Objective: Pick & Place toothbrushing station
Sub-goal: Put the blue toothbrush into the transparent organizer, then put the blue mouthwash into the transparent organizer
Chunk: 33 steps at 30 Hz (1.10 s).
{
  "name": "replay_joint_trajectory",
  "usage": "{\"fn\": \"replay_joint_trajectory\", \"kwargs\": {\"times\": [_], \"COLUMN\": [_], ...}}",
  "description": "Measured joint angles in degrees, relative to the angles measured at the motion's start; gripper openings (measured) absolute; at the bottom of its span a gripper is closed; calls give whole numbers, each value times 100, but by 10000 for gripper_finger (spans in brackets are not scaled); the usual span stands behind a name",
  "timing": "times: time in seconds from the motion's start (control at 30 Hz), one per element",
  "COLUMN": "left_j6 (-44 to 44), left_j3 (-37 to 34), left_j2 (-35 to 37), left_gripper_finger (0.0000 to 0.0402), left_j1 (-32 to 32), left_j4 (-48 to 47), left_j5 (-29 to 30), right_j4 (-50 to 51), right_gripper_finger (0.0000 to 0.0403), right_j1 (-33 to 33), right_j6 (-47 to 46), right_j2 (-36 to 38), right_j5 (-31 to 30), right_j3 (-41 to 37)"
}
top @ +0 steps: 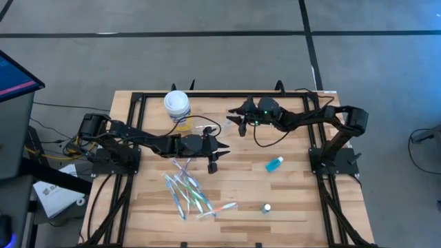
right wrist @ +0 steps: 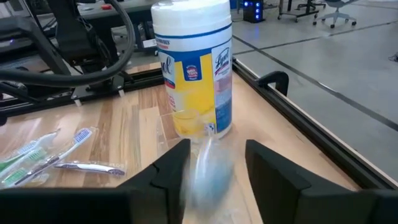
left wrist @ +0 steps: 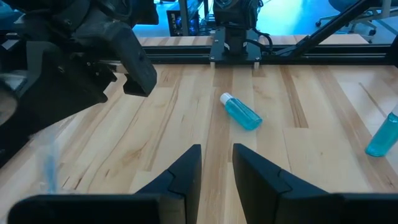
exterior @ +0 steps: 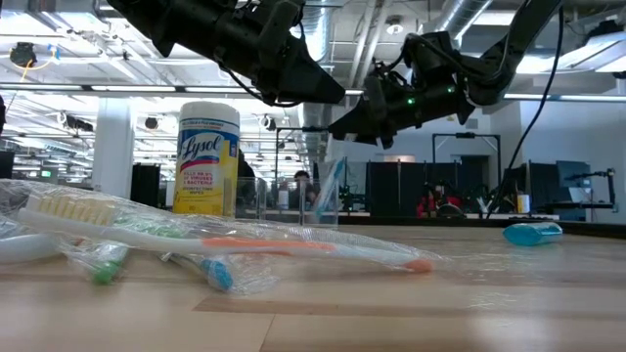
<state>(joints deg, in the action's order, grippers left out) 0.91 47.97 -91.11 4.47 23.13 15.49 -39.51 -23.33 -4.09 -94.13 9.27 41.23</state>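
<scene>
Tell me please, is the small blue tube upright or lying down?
Lying down: the blue tube rests on its side on the table, as the left wrist view also shows.

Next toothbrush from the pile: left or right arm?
Left. The left gripper hovers open right beside the toothbrush pile. The right gripper is farther off, up by the clear cup and the canister.

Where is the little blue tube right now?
In the high view the small blue tube lies on its side on the right part of the wooden table, near the right arm's base, with a second small blue tube standing upright nearer the front edge.
</scene>
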Motion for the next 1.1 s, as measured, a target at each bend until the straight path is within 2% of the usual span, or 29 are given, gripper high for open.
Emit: {"fn": "replay_joint_trajectory", "kwargs": {"times": [0.2,0.4,0.67,0.87,1.1], "left_j6": [0,0,0,0,0], "left_j3": [0,-1,-2,-2,-2], "left_j2": [0,0,0,0,-2], "left_gripper_finger": [86,86,86,86,86], "left_j1": [0,0,0,0,0], "left_j4": [-3,-17,-25,-71,-132], "left_j5": [-4,-28,-26,-24,-22], "right_j4": [9,-31,-5,662,1938], "right_gripper_finger": [166,159,155,157,142], "right_j1": [-193,-425,-405,-422,-420], "right_j6": [1,-45,-37,94,444], "right_j2": [0,11,13,236,1039], "right_j5": [-80,-53,-12,132,123], "right_j3": [0,47,385,735,824]}}
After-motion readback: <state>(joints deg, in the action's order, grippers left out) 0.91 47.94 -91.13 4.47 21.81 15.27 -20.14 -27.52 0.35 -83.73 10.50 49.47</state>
